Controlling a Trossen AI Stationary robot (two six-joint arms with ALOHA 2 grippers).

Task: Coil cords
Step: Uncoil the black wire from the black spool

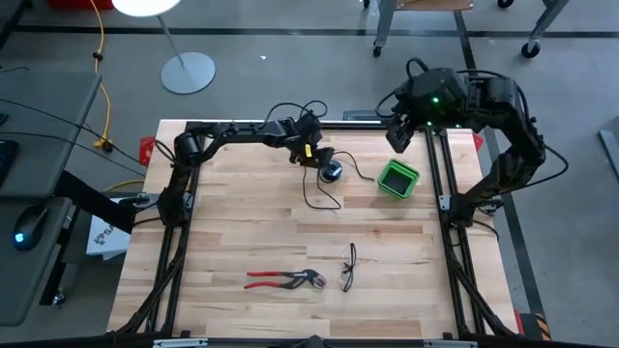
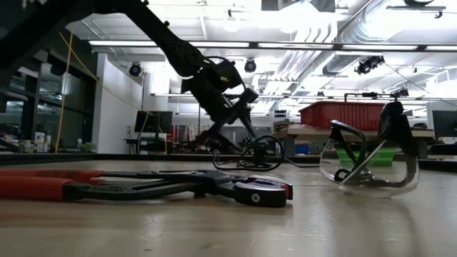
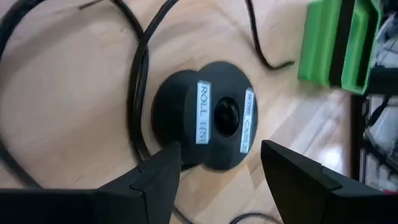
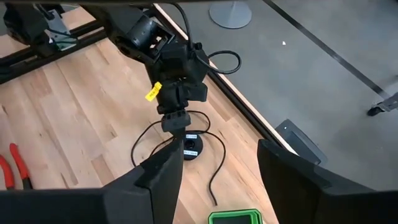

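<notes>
A small round black reel (image 3: 205, 115) with pale labels beside its centre hole lies flat on the wooden table toward the far edge; it also shows in the high view (image 1: 332, 172). The thin black cord (image 3: 140, 74) lies in loose loops around it (image 1: 319, 198), its free end toward the green box. My left gripper (image 3: 221, 163) is open just above the reel, one finger on each side of its near part; I see no touch. My right gripper (image 4: 217, 168) is open, high over the table's far right edge (image 1: 399, 135).
A green box (image 1: 397, 178) stands right of the reel. Red-handled pliers (image 1: 285, 280) and safety glasses (image 1: 348, 268) lie near the table's front. A lamp base (image 1: 188, 72) and a yellow cable (image 1: 103, 87) are on the floor beyond the table.
</notes>
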